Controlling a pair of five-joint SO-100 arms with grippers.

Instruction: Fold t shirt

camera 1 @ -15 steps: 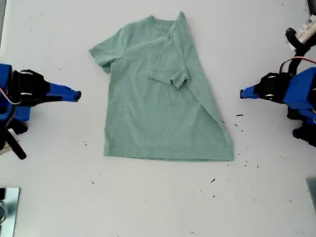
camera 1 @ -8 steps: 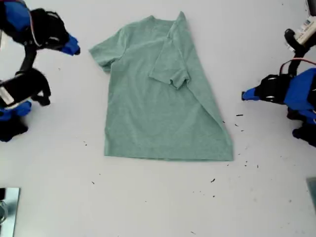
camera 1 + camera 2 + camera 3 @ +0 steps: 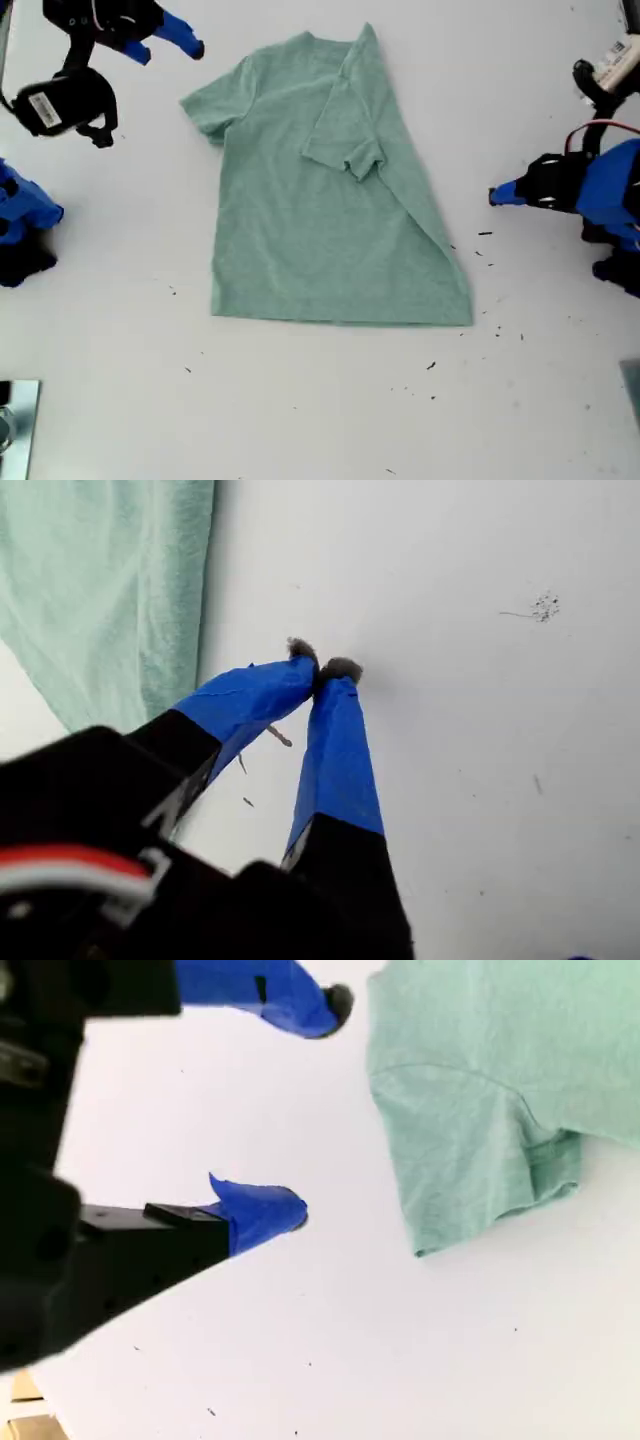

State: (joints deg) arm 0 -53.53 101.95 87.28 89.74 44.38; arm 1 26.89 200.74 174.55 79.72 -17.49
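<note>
T shirt (image 3: pixel 325 210): pale sage-green, lying flat near the middle of the white table (image 3: pixel 320 410), neck toward the exterior view's top; the sleeve on the exterior view's right is folded inward across the chest, leaving a long slanted edge down to the hem corner, while the other sleeve (image 3: pixel 470 1150) lies spread flat. My second gripper (image 3: pixel 315 1105), blue-taped, stands with jaws wide apart and nothing between them, above bare table just beside the spread sleeve's cuff without touching it; in the exterior view it (image 3: pixel 168 34) sits at the upper left, near that sleeve. My first gripper (image 3: pixel 325 667) has its two fingertips pressed together on nothing, held over bare table well apart from the shirt's slanted edge; in the exterior view it (image 3: pixel 497 193) points in from the right side. Open table lies on all sides of the shirt, widest below the hem. Small dark specks (image 3: pixel 485 234) scatter the surface near the hem corner. Both arm bases are cut off by the exterior view's side edges; my second gripper's fingertips do not touch the table; whether my first gripper's do cannot be told.
</note>
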